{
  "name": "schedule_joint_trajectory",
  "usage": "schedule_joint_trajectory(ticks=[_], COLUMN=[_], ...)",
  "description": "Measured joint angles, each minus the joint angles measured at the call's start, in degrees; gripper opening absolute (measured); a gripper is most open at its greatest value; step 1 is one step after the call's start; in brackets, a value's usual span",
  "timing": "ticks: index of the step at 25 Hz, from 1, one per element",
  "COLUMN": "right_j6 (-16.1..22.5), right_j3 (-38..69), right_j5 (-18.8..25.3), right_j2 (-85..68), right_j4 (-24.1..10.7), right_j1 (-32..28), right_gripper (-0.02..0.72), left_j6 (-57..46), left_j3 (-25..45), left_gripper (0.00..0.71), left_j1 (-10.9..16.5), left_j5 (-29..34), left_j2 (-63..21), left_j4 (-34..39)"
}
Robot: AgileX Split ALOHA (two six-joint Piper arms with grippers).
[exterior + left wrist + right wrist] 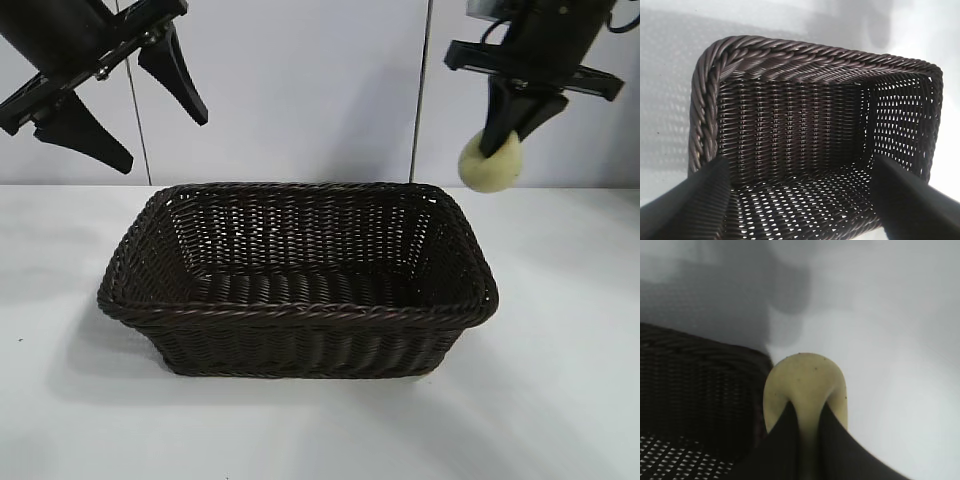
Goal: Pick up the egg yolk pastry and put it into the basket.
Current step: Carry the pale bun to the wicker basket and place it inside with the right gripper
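Basket (300, 300) centre; right gripper (505, 135) pinches egg yolk pastry (492, 160) at 2 o'clock, should clear rim first; left gripper (130, 100) spread, idle, 10 o'clock.

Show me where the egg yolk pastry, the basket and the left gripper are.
egg yolk pastry (497, 163): exterior view, lower rounded side.
basket (300, 312): exterior view, near braided rim.
left gripper (168, 115): exterior view, between its spread fingertips.

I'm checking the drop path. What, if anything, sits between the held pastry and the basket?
Nothing visible. The right gripper holds the egg yolk pastry in the air above the basket by its right corner; the basket looks empty.
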Motion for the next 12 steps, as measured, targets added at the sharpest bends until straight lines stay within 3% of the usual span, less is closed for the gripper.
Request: schedule_joint_trajectory(ticks=[5, 12], right_j6=[0.0, 0.04], right_j3=[0.0, 0.0], right_j5=[0.03, -1.09], right_j2=[0.18, 5.85], right_j4=[-0.14, -0.75], right_j1=[5.42, 8.3], right_gripper=[0.048, 0.05], left_j6=[0.0, 0.0], left_j3=[0.0, 0.0], left_gripper=[0.562, 0.562], left_j1=[0.0, 0.0], left_j5=[0.0, 0.0], left_j2=[0.0, 0.0], left_j4=[0.0, 0.0])
